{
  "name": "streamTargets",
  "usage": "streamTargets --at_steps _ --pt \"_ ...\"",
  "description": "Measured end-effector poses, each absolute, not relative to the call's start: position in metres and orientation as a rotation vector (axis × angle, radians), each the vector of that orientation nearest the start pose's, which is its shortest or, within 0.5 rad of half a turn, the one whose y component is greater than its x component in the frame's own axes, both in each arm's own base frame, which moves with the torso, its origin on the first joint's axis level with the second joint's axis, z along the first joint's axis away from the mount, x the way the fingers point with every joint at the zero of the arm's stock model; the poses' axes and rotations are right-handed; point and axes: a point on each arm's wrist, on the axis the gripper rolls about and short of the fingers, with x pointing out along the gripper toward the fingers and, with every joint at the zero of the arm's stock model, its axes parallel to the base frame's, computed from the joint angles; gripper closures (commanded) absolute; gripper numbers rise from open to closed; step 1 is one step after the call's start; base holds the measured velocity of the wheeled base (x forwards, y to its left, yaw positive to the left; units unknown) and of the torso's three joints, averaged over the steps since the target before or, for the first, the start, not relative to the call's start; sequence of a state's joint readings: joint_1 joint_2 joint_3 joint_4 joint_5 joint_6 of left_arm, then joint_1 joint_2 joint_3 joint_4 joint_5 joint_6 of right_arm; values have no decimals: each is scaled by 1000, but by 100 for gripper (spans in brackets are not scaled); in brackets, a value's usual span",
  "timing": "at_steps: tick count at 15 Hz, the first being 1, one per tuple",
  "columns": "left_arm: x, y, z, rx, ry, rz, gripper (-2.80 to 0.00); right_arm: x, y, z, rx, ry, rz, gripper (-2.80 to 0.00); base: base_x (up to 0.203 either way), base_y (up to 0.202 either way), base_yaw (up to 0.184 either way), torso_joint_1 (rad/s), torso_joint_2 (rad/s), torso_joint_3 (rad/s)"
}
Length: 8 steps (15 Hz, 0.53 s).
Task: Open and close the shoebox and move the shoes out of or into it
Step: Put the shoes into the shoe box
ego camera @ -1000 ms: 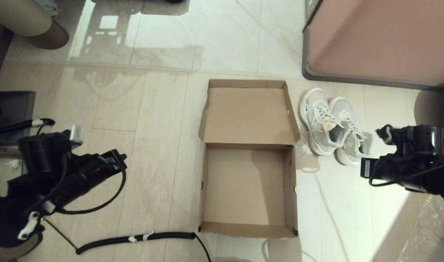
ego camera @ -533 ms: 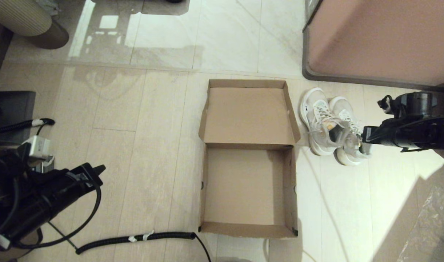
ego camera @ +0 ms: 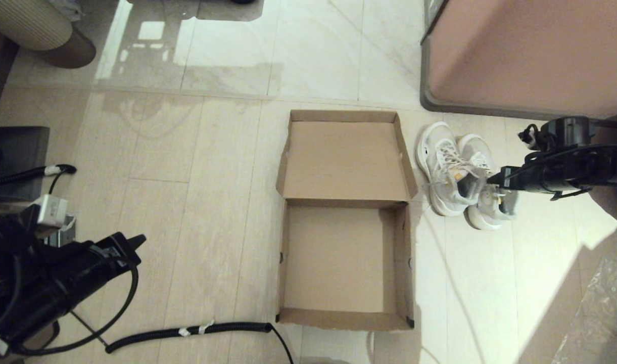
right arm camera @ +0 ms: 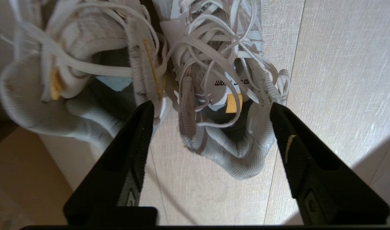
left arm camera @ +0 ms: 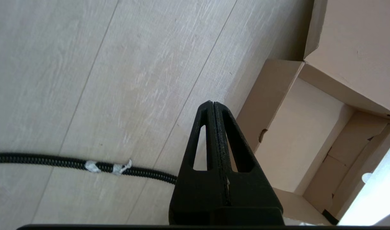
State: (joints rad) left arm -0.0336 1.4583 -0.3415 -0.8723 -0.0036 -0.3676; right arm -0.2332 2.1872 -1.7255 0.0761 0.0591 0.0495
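The shoebox (ego camera: 288,263) lies open in the middle of the floor, its lid (ego camera: 346,162) flipped back flat, and it is empty. The white shoes (ego camera: 447,172) stand side by side just right of the lid. My right gripper (ego camera: 494,180) hovers over the heel of the right-hand shoe. In the right wrist view it (right arm camera: 210,106) is open, its fingers either side of that shoe's heel collar (right arm camera: 242,156) without touching; the other shoe (right arm camera: 38,99) lies beside it. My left gripper (ego camera: 132,241) is parked low at the left, shut on nothing (left arm camera: 211,103), with the shoebox wall (left arm camera: 271,105) ahead.
A large pinkish-brown cabinet (ego camera: 530,55) with a grey rim stands behind the shoes. A black corrugated cable (ego camera: 187,331) runs along the floor left of the box's near corner. A dark unit (ego camera: 15,146) sits at the far left, and crinkled plastic (ego camera: 601,313) at the lower right.
My right arm has moved forward and leftward over the shoes, and its jaws have gone from shut to open. The left arm drew back toward the lower left, then stayed.
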Motion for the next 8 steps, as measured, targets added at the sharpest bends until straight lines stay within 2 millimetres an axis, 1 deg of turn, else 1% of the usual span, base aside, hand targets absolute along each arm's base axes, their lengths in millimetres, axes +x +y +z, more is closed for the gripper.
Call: streamTargets --at_steps 5,8 --pt "216 -8 147 -372 258 8 0 416 -96 208 159 539 -151 -280 0 0 0 0 0 0" --pt "221 -8 149 -379 252 9 0 418 -83 207 147 546 -117 -280 0 0 0 0 0 0"
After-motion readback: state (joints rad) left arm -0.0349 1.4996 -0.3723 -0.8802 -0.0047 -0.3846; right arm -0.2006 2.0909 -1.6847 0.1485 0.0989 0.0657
